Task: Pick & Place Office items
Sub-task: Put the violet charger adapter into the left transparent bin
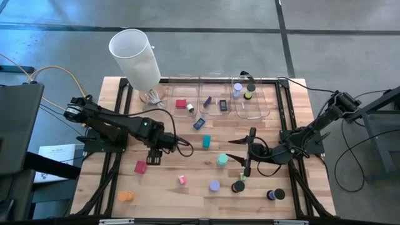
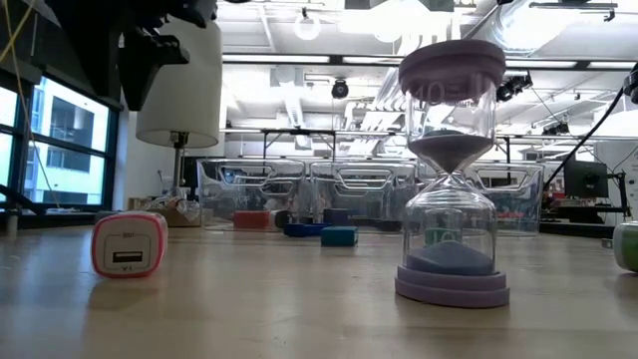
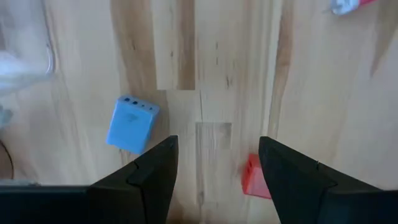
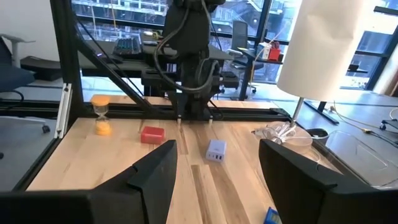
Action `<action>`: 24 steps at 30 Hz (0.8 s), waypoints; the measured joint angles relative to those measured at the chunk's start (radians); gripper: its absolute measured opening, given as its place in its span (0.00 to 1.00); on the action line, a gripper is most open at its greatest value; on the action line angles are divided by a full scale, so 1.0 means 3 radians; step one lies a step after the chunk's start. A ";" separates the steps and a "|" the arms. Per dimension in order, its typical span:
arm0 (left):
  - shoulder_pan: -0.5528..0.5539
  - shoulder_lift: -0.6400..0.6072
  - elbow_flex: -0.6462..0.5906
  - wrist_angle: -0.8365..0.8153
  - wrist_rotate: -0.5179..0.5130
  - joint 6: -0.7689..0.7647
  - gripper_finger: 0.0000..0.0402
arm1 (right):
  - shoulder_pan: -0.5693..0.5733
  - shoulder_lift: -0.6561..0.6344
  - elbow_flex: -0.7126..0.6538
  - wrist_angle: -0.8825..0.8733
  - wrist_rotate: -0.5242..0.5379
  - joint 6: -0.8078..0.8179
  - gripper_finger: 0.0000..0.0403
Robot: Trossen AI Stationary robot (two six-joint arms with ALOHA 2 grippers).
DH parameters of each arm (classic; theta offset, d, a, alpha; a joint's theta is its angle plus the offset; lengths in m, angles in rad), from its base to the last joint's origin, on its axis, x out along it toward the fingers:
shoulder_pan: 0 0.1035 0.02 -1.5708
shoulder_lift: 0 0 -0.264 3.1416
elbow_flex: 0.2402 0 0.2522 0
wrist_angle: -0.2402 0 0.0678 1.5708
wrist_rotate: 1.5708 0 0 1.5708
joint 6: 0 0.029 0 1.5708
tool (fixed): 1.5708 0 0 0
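Along the tabletop's near edge, several office items (image 1: pixel 214 185) sit unsorted. Mid-table, my left gripper (image 1: pixel 154 157) hangs above the wood with its fingers apart and nothing between them, just beside the red block (image 1: pixel 140 167). The right gripper (image 1: pixel 245 155) is likewise spread and empty. I read this as a pick approach. Next I'd centre over the red block, descend and close. The clear bins (image 1: pixel 250 111) wait at the far edge.

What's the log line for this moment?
left gripper: open, empty, above table by red block | right gripper: open, empty, mid-table | bins: some items inside
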 joint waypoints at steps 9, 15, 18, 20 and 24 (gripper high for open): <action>0.0067 0.0000 0.0000 0.0014 -0.0244 0.0481 0.54 | 0.0000 0.0000 0.0000 -0.0006 0.0000 -0.0006 0.54; 0.0171 0.0000 0.0000 0.0051 -0.0239 0.0917 0.54 | -0.0001 0.0000 0.0000 -0.0025 0.0000 -0.0007 0.54; 0.0197 0.0000 0.0000 0.0165 -0.0216 0.0661 0.54 | -0.0001 0.0000 0.0000 -0.0025 0.0000 -0.0007 0.54; 0.0212 0.0000 0.0000 0.0258 -0.0213 0.0484 0.54 | -0.0001 0.0000 0.0000 -0.0025 0.0000 -0.0007 0.54; 0.0215 0.0004 0.0000 0.0279 -0.0201 0.0429 0.54 | -0.0001 0.0000 0.0000 -0.0025 0.0000 -0.0007 0.54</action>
